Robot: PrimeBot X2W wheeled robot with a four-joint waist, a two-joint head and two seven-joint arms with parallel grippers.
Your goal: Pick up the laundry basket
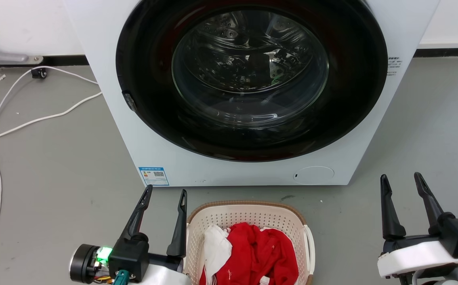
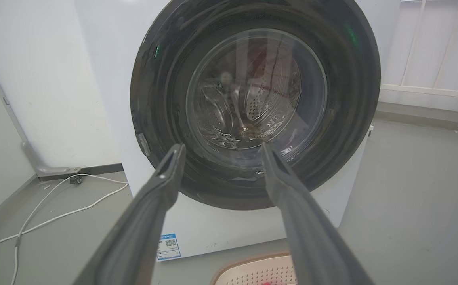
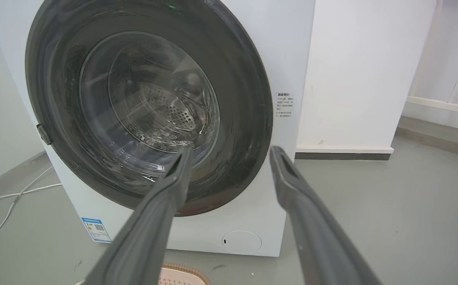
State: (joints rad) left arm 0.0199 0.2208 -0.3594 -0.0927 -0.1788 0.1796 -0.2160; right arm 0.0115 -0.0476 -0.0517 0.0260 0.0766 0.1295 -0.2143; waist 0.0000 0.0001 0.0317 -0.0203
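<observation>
The cream laundry basket (image 1: 249, 215) with a brown rim stands on the floor at the bottom centre of the head view, holding red and white clothes (image 1: 256, 249). A white loop handle (image 1: 310, 247) shows on its right side. My left gripper (image 1: 165, 193) is open just left of the basket, its right finger close beside the rim. My right gripper (image 1: 401, 178) is open well to the right of the basket, apart from it. The basket's far rim (image 2: 258, 264) peeks in at the bottom of the left wrist view, and a sliver of that rim (image 3: 181, 273) in the right wrist view.
A white washing machine (image 1: 245, 170) with a dark round door shut stands right behind the basket. White cables (image 1: 35, 118) trail over the grey floor at the left. A white wall pillar (image 3: 352, 79) stands to the machine's right.
</observation>
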